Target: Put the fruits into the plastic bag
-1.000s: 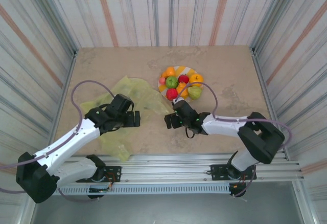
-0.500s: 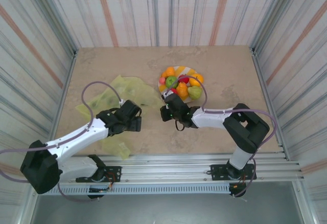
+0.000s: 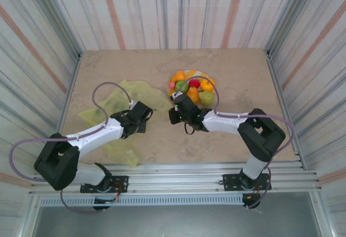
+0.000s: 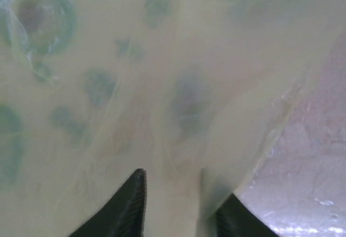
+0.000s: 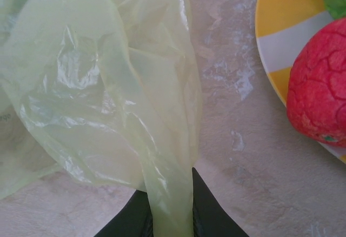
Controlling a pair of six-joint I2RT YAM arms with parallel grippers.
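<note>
Left pincer [image 3: 146, 117]: narrowed on a fold of the plastic bag [image 3: 125, 97]. On my left wrist camera the two dark fingertips [image 4: 131, 207] stand with yellow-green film bunched between them. A second ago this pincer was wide and higher above the table; since then it has moved down to the bag.

Right pincer [image 3: 173, 114]: closed tight on a thin twisted strip of the bag. My right wrist camera shows the film [image 5: 108, 101] running down between the fingers [image 5: 208, 215], which sit almost together. A second ago this pincer was wide, off the bag and nearer the near edge. Now it sits at the bag's right border, just beside the plate [image 3: 198, 73].

The two pincers are near each other, with bare table [image 3: 238, 134] between them.

Bag: crumpled flat on the left half of the table, from the middle down toward the near edge. Its right border reaches less far toward the plate than before.

Fruits [image 3: 190, 86]: piled on the striped plate at the middle of the table, toward the far edge, in the same place as before. The red fruit [image 5: 319, 85] rests on the plate's rim [image 5: 275, 18], apart from the bag.
</note>
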